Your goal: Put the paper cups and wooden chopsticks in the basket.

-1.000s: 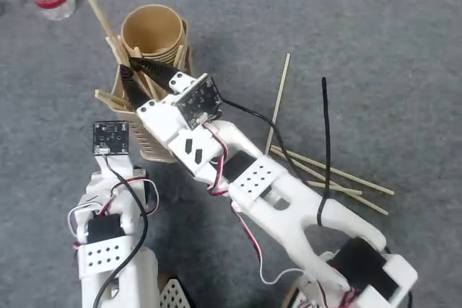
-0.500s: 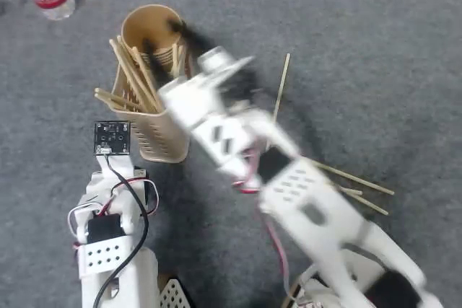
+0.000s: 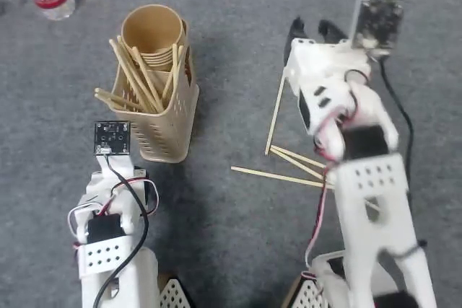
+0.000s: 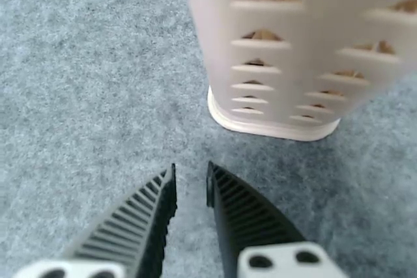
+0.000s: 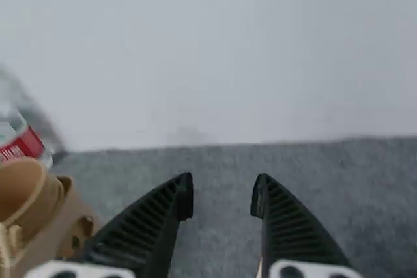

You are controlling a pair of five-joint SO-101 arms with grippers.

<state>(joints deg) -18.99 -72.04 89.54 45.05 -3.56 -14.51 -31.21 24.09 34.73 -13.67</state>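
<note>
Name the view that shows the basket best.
The high view: the whole basket shows from above, with paper cups and chopsticks standing in it. The left wrist view gives its slotted lower wall and base close up; the right wrist view catches a corner of it.

A beige slotted basket point(image 3: 166, 135) stands upright in the upper left of the high view. It holds a nested stack of tan paper cups point(image 3: 151, 30) and a sheaf of wooden chopsticks point(image 3: 137, 81) (leaning out fanwise). Several loose chopsticks point(image 3: 278, 176) lie flat at centre right, well apart from the basket.
</note>
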